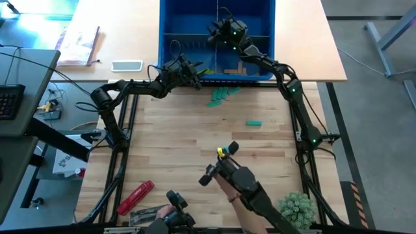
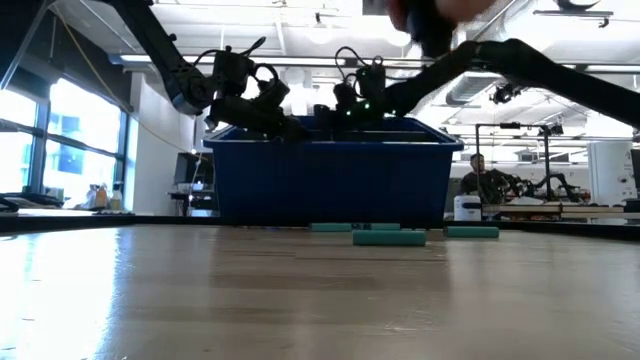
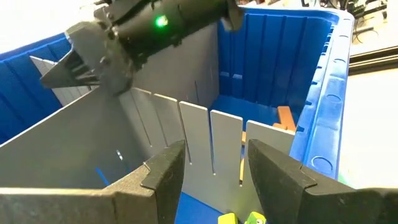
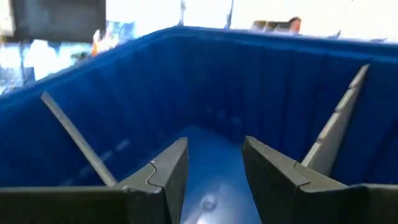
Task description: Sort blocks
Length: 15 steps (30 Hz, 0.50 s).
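Note:
A blue bin point(image 1: 162, 39) with grey dividers point(image 3: 205, 134) stands at the table's far side. My right gripper point(image 1: 214, 34) hovers open over the bin's far middle, with nothing between its fingers point(image 4: 214, 168). My left gripper point(image 1: 197, 77) stays open and empty at the bin's near left rim, aimed into it point(image 3: 214, 165). Tan blocks point(image 1: 234, 68) and yellow-green blocks point(image 3: 239, 219) lie on the bin's floor. Teal blocks point(image 1: 224, 94) lie flat on the table in front of the bin, with one more point(image 1: 253, 122) nearer the middle.
A red cylindrical tool point(image 1: 136, 195) lies at the near left corner and a green tuft point(image 1: 296, 208) at the near right. A dark device with a yellow part point(image 1: 227, 169) reaches in from the near edge. Bare wood stretches across the table's middle point(image 1: 175, 136).

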{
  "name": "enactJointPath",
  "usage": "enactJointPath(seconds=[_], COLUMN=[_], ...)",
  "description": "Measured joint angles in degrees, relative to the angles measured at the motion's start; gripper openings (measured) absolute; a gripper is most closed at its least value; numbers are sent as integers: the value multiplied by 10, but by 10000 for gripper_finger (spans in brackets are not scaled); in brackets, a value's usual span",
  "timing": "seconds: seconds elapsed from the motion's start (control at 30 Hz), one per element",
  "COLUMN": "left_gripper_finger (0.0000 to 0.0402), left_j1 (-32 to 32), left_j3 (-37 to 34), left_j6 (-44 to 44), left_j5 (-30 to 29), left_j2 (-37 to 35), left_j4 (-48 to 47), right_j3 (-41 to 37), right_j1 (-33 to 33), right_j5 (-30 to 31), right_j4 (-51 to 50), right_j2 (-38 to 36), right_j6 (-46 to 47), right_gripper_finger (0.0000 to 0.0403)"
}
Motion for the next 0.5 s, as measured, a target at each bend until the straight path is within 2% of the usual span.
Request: enactJointPath(seconds=[0.13,0.3,0.43,0.5], left_gripper_finger=[157,157,157,157], left_j1=[0,0,0,-1], left_j3=[0,0,0,0], left_j6=[0,0,-1,-6], left_j5=[1,1,0,1], left_j2=[0,0,0,0], left_j4=[0,0,0,1], right_j3=[-3,1,0,-1], right_j1=[8,35,65,84], right_j5=[-51,-83,-84,-82], right_j4=[-50,-169,-356,-452], right_j2=[-43,-173,-272,-318], right_j6=[-52,-175,-291,-320], right_gripper_finger=[142,142,142,142])
